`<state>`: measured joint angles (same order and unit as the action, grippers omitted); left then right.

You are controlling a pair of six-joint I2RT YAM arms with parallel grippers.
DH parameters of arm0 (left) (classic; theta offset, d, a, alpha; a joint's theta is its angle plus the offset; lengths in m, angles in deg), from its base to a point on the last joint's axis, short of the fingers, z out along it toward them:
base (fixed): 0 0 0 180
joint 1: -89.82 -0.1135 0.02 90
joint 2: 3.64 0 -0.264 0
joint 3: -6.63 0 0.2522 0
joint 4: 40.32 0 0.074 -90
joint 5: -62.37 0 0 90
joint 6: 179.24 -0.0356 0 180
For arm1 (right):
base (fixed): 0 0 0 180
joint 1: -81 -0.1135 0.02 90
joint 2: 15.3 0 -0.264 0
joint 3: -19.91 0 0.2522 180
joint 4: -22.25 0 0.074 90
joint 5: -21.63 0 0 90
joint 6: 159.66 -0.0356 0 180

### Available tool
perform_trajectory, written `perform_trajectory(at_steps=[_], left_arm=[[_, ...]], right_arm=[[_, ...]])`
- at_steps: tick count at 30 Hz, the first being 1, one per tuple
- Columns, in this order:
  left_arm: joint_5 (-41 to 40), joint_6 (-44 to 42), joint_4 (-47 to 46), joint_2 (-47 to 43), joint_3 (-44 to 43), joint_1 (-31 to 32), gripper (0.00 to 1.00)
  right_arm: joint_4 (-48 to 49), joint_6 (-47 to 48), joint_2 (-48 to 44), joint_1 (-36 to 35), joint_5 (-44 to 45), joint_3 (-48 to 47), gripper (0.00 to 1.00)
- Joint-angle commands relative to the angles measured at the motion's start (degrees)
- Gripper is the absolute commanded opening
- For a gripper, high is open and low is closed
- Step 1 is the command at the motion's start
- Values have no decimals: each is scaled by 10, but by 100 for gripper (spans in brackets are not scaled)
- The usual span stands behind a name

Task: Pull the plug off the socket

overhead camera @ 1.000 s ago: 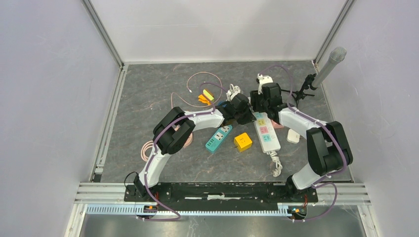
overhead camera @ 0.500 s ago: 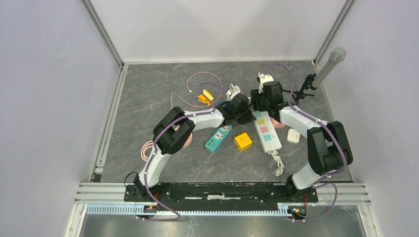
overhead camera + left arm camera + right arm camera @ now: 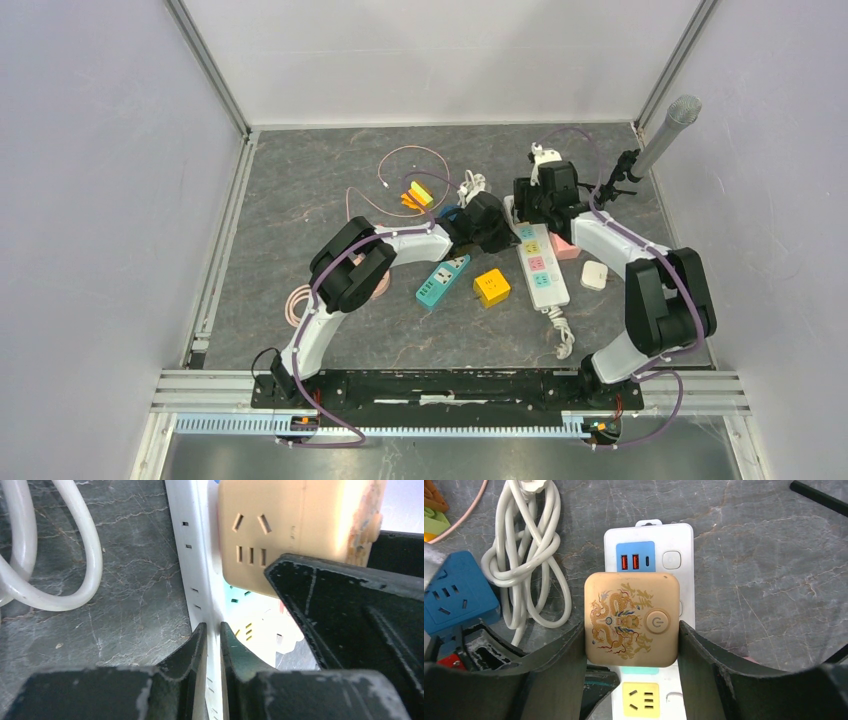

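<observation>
The right pincer (image 3: 631,630), about half open, is gripping the tan cube plug (image 3: 631,622) by two opposite sides just above the white power strip (image 3: 684,545), while the left pincer (image 3: 210,650) is nearly closed, pinching the strip's edge on the worktop (image 3: 764,555).

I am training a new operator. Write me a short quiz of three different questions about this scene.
1. True or false: the right end effector has a finger on each side of the gold cube adapter.
2. The adapter is: A) loose on the table; B) plugged into the white power strip; C) lifted in the air.
3. Fill in: the left end effector is ____ (open or shut).
Key: 1 true; 2 C; 3 shut.
</observation>
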<state>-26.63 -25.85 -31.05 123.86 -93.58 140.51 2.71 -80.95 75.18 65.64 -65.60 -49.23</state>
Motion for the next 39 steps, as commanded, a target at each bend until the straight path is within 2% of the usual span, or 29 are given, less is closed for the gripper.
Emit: perform_trajectory(at_steps=[1, 8, 14, 20, 23, 26, 31, 35, 39], left_arm=[[-13, 12, 12, 12, 23, -4, 20], [-13, 14, 12, 11, 25, -5, 20], [-6, 6, -12, 7, 33, -4, 22], [34, -34, -138, -9, 81, -4, 38], [65, -57, -217, -15, 108, -4, 53], [99, -78, -308, -23, 140, -6, 67], [128, -74, -409, -24, 175, -9, 76], [131, -79, -419, -25, 180, -9, 76], [130, -81, -414, -24, 178, -9, 76]], right_arm=[[83, -49, -75, -4, -22, -28, 0], [67, -57, -74, -5, -43, -49, 0], [35, -41, -78, -4, 42, -51, 0], [9, 8, -82, -4, 181, -50, 0], [5, 34, -72, -4, 252, -44, 0], [9, 53, -57, -2, 295, -40, 0], [-17, 59, 3, 15, 312, -68, 1], [-20, 58, 37, 28, 292, -73, 8], [-22, 55, 59, 35, 277, -74, 28]])
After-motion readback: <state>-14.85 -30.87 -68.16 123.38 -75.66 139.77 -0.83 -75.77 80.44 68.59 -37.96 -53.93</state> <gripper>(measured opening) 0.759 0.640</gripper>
